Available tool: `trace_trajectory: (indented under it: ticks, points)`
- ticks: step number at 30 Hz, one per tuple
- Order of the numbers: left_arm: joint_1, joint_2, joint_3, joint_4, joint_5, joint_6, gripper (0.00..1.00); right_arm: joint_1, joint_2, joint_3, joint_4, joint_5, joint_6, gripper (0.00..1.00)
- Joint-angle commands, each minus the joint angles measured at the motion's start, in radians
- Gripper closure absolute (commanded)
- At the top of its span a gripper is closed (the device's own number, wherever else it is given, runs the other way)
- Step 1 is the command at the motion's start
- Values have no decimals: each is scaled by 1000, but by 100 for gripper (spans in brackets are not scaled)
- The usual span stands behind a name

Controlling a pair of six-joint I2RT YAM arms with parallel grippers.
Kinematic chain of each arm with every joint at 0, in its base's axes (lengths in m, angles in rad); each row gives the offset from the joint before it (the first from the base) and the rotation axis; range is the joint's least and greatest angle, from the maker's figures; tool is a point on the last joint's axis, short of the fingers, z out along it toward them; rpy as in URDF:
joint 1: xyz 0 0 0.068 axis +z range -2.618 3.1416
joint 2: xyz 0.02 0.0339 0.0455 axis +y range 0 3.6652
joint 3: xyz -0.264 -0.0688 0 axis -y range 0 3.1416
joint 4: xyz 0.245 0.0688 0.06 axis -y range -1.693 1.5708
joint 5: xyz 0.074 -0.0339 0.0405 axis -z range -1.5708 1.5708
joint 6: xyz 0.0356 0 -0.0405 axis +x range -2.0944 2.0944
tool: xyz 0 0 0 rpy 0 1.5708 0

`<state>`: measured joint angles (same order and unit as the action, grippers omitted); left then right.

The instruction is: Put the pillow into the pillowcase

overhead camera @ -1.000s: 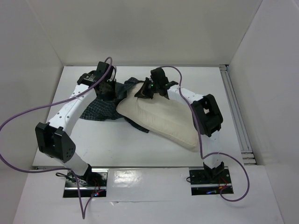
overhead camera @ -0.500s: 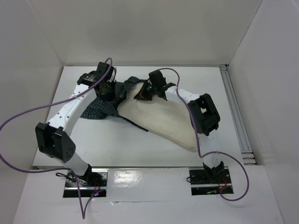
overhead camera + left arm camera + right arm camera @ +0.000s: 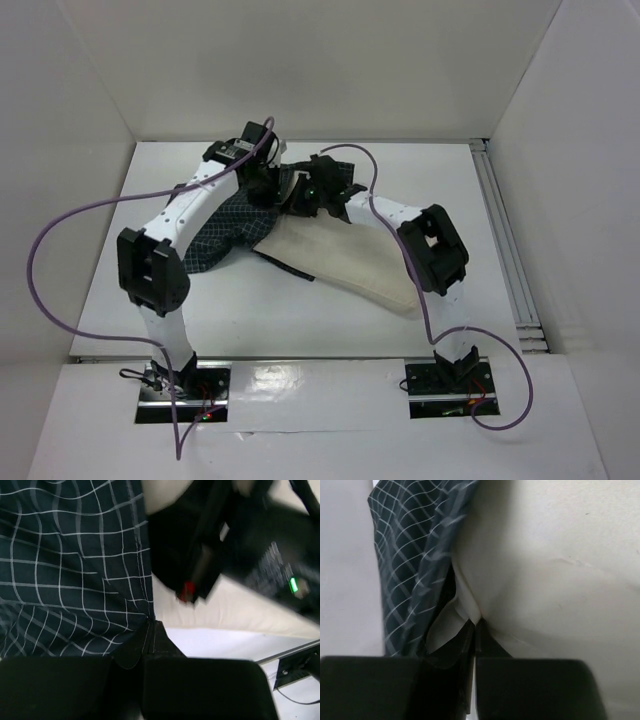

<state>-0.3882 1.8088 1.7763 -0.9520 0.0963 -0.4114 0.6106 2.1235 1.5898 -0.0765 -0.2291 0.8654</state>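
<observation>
Shows the left claw [image 3: 151,626] pinched tight on the hem of the pillowcase [image 3: 70,555], navy with a fine white grid. Shows the right claw [image 3: 474,623] closed too, nipping what looks like the edge of the pillow's own cover, pressed right against the cream pillow [image 3: 555,555]. From above: both claws close together at the pillow's far end, pillow lying diagonally on the white table [image 3: 260,310], case bunched beside and partly under it. Nearly all of the pillow bare; cannot tell whether its far corner is inside. Judged barely begun: opening yet to be spread, case yet to be drawn along the whole length.
</observation>
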Motion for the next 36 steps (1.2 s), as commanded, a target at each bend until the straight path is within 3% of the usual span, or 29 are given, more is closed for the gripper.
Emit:
trace_trajectory:
  ticks: [1, 2, 3, 7, 12, 19, 20, 21, 23, 24, 26, 29, 31, 36]
  points:
    - [-3, 90, 89, -34, 45, -24, 100, -12, -89, -45, 60, 25, -80, 87]
    - [-3, 105, 118, -48, 36, -24, 100, -21, -114, -56, 38, 25, -101, 73]
    - [-3, 115, 118, -48, 23, -12, 100, -34, -146, -103, 20, 63, -121, 42]
    - [-3, 115, 106, -59, -68, 14, 100, -103, -382, -253, -93, 168, -172, 18]
    - [-3, 168, 181, -59, -89, 23, 100, -218, -425, -219, -310, 240, -313, 6]
    - [6, 279, 334, -79, -78, 23, 100, -311, -211, -15, -505, 238, -538, 2]
    - [6, 290, 348, -79, -64, 13, 96, -311, -189, -14, -516, 223, -551, 2]
    - [6, 299, 371, -79, -64, 13, 89, -322, -169, -14, -516, 180, -551, 5]
    - [6, 310, 371, -88, -44, 13, 66, -322, -135, -14, -503, 111, -560, 10]
    - [6, 310, 371, -88, -44, 13, 43, -322, -126, -31, -490, 52, -560, 14]
    - [6, 298, 358, -88, -55, 13, 34, -322, -158, -106, -429, -5, -531, 41]
    - [6, 288, 348, -88, -88, 22, 31, -308, -247, -252, -343, -117, -471, 93]
    - [6, 267, 348, -97, -98, 22, 31, -292, -293, -362, -257, -173, -378, 99]
    - [6, 267, 348, -110, -138, 10, 34, -196, -419, -510, -40, -262, -179, 100]
